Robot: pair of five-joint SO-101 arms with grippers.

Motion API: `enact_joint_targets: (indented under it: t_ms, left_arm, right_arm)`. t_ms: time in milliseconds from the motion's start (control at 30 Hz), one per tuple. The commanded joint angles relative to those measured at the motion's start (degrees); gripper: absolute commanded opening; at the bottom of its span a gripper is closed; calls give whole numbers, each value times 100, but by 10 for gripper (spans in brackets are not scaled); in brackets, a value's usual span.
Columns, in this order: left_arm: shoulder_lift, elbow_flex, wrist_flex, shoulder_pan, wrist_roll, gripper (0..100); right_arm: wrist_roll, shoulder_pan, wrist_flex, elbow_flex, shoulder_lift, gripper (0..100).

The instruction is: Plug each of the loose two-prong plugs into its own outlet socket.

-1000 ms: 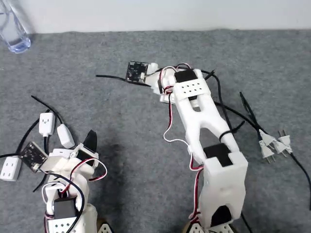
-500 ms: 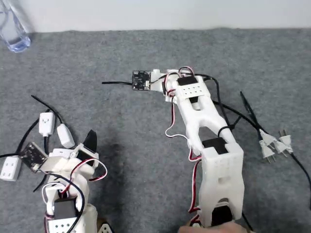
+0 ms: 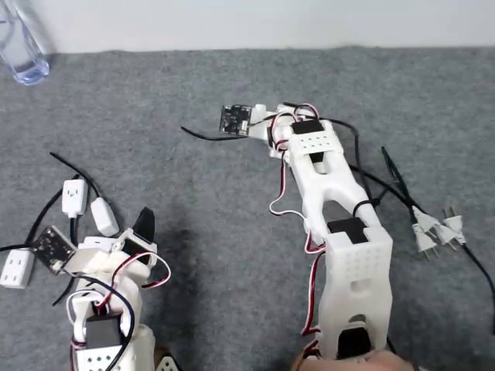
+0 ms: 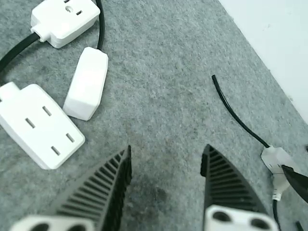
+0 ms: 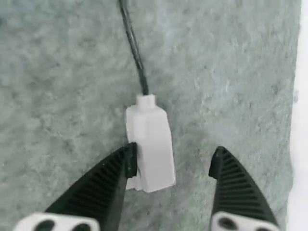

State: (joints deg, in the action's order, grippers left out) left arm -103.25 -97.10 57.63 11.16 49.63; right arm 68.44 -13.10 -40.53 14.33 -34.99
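Note:
A white outlet socket (image 5: 149,144) on a thin black cord (image 5: 132,48) lies on the grey carpet between the fingers of my right gripper (image 5: 173,168). The gripper is open and one finger touches the socket's side. From above, that cord (image 3: 203,134) trails left of the right arm's wrist (image 3: 309,143). Three loose plugs (image 3: 435,232) lie at the right. My left gripper (image 4: 166,178) is open and holds nothing. It hovers near three white outlet sockets: one large (image 4: 38,125), one slim (image 4: 86,82), one farther off (image 4: 62,17).
A clear bottle (image 3: 19,46) stands at the back left by the white wall. Black cables run around the sockets (image 3: 73,197) at the left and past the right arm toward the loose plugs.
The right arm's wrist has shifted to the right over the last second, and the black cord has slid right with it. The left arm has stayed put.

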Motion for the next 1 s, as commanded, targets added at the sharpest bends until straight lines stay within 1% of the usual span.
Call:
enact_joint_targets:
  t_ms: [0, 100, 200, 367, 500, 600, 667, 733, 833, 900, 967]
  left_arm:
    - [-18, 66, 0, -35, -44, 225]
    - [-18, 66, -9, -35, -44, 226]
    - [-18, 66, -18, -35, -44, 226]
    - [-18, 66, -26, -35, -62, 225]
    - [-18, 66, -9, -26, -70, 225]
    - [-35, 66, -26, 9, -79, 225]
    - [-44, 66, -35, 9, -79, 225]
    - [-44, 66, -229, 35, -79, 225]
    - [-44, 66, -422, 431, -88, 226]
    - [-44, 92, -457, 686, -457, 227]
    - [-44, 92, -466, 932, -1099, 226]
  right_arm:
    - [-334, 48, 75, 264, 655, 273]
    - [-554, 57, -198, 273, 927, 273]
    - [-633, 4, -787, 273, 1429, 231]
    - [-1046, -382, -2536, 246, 2431, 149]
    - [-1618, -787, -3987, 237, 3002, 162]
    - [-2224, -936, -4752, 211, 3213, 184]
    - [-2567, -901, -4989, 26, 3240, 190]
    - [-2840, -804, -5121, -308, 3275, 188]
    - [-3455, -637, -5077, -949, 3284, 190]
    - [-3859, -505, -4840, -1442, 3301, 190]
    - [-4193, -391, -4532, -2040, 3512, 190]
